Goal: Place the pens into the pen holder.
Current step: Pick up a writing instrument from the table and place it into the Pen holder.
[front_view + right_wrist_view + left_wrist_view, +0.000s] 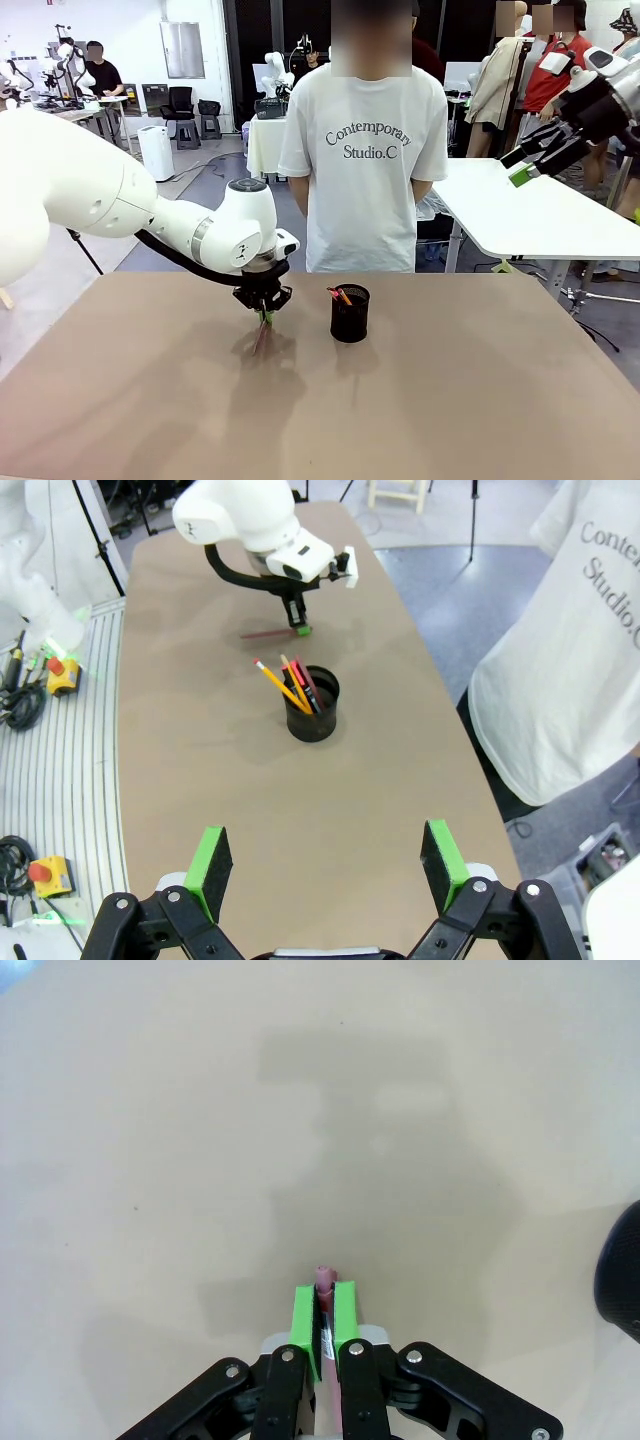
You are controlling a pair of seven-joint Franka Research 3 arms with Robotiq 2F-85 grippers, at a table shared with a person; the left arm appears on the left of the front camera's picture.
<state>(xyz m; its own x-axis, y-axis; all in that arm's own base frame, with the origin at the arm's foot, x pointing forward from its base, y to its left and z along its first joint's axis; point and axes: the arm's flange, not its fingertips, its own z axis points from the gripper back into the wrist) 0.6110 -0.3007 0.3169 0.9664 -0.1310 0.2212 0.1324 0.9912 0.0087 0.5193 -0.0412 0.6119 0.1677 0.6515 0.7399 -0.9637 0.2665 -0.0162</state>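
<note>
Front view: the left gripper [264, 312] is seen low over the tabletop [450, 400], fingers pinched on the upper end of a reddish-brown pen [262, 336] whose lower end slants down to the surface. The holder [350, 313] stands just to the right of it, near but apart, with pens already poking out of the rim. The right gripper [528, 160] is held high at the far right, well away, fingers spread and empty. A person [362, 150] stands behind the tabletop, hands not in play. Left wrist view: the green fingers [305, 1320] are closed narrow on the reddish pen end [323, 1278], bare tabletop beyond; a dark curve at the right edge is probably the holder [620, 1280]. Right wrist view: its own fingers [212, 860] are wide apart with nothing between. Below, the holder [312, 712] is seen to carry a yellow pen [278, 685] and others; the reddish pen [268, 634] lies along the tabletop under the left gripper [299, 628]. Judged: mostly done; one pen gripped, lift and drop into the holder left.
</note>
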